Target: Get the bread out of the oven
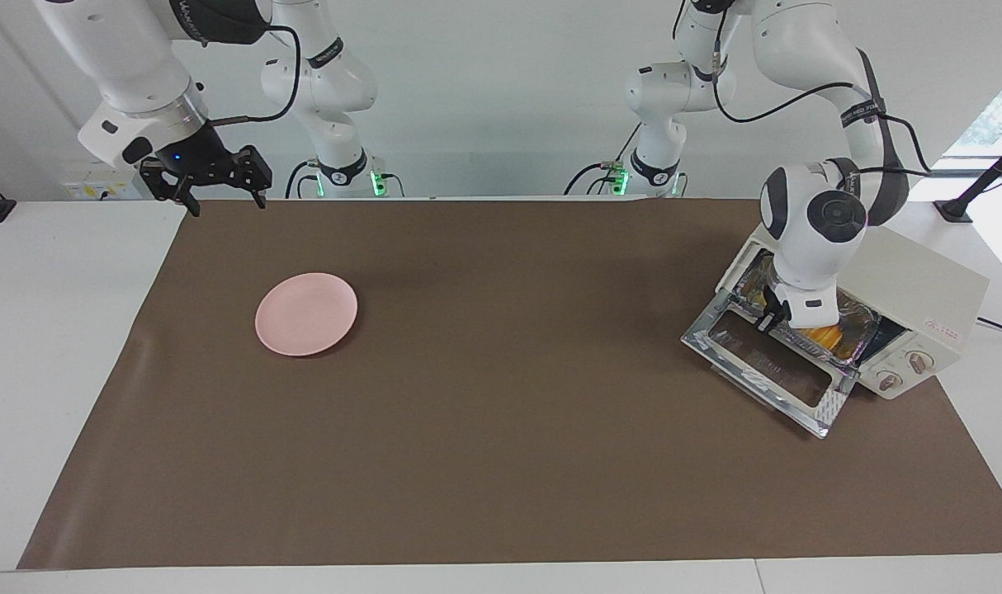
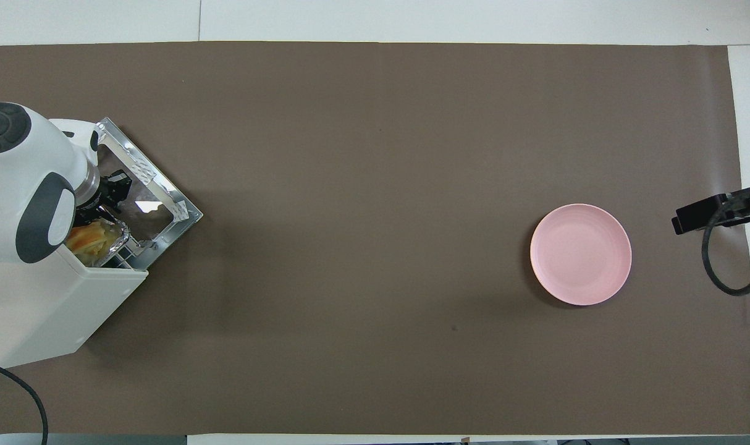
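The cream-white oven (image 1: 922,285) stands at the left arm's end of the table, and it also shows in the overhead view (image 2: 47,309). Its glass door (image 1: 761,363) is dropped open. The yellow-orange bread (image 1: 827,336) lies in a crinkled foil tray (image 1: 862,326) at the oven's mouth; the overhead view shows the bread (image 2: 92,238) partly under the arm. My left gripper (image 1: 772,320) points down at the tray's edge beside the bread, just above the open door, and shows in the overhead view (image 2: 112,190). My right gripper (image 1: 227,205) waits open in the air.
A round pink plate (image 1: 306,313) lies on the brown mat toward the right arm's end, seen also in the overhead view (image 2: 581,254). The left arm's cable trails off near the robots' edge of the table.
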`<state>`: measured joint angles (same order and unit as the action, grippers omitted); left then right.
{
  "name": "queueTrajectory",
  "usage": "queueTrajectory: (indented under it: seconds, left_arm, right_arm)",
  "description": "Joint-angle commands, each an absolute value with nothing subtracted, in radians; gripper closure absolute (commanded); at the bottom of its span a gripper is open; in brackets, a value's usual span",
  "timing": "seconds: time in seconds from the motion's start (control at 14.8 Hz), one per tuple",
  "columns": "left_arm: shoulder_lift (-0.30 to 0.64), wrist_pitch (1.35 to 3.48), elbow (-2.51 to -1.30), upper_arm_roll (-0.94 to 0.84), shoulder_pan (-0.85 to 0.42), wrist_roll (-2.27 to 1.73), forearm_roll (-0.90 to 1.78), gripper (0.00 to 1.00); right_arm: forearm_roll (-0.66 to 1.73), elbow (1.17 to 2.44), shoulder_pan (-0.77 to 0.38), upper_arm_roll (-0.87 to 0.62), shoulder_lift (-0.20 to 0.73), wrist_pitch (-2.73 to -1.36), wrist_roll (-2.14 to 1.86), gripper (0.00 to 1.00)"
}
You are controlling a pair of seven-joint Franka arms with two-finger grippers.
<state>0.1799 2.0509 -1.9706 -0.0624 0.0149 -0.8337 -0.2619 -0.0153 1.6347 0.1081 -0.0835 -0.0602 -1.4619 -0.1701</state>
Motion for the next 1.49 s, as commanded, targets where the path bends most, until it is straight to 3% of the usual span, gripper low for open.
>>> queueTrajectory:
  seconds: [0.0, 0.41, 0.61, 0.88, 1.29, 1.36, 1.42]
  left_arm:
    - [0.195, 2.06, -1.921, -0.072, -0.018, -0.822, -0.27, 1.0]
    - [0.328, 2.037, -1.705, -0.084, -0.311, -0.776, -0.195, 1.0]
    - [0.452, 1.991, -1.573, -0.08, -0.501, -0.788, -0.111, 1.0]
    - [0.503, 2.046, -1.574, -0.08, -0.652, -0.79, -0.106, 1.0]
    - [0.508, 2.072, -1.605, -0.081, -0.672, -0.79, -0.104, 1.0]
    - [0.508, 2.066, -1.595, -0.078, -0.672, -0.805, -0.085, 0.72]
    - [0.508, 2.039, -1.58, -0.075, -0.672, -0.848, -0.071, 0.55]
  right_arm:
    - [-0.025, 1.638, 0.117, -0.091, -0.072, -1.451, -0.186, 0.0]
    - [-0.026, 1.638, 0.117, -0.091, -0.072, -1.451, -0.186, 0.0]
    - [-0.025, 1.64, 0.117, -0.091, -0.072, -1.451, -0.186, 0.0]
    - [-0.025, 1.64, 0.117, -0.091, -0.072, -1.451, -0.186, 0.0]
    - [-0.026, 1.638, 0.117, -0.091, -0.072, -1.451, -0.186, 0.0]
    - [-0.025, 1.64, 0.117, -0.091, -0.072, -1.451, -0.186, 0.0]
    - [-0.026, 1.64, 0.117, -0.091, -0.072, -1.451, -0.186, 0.0]
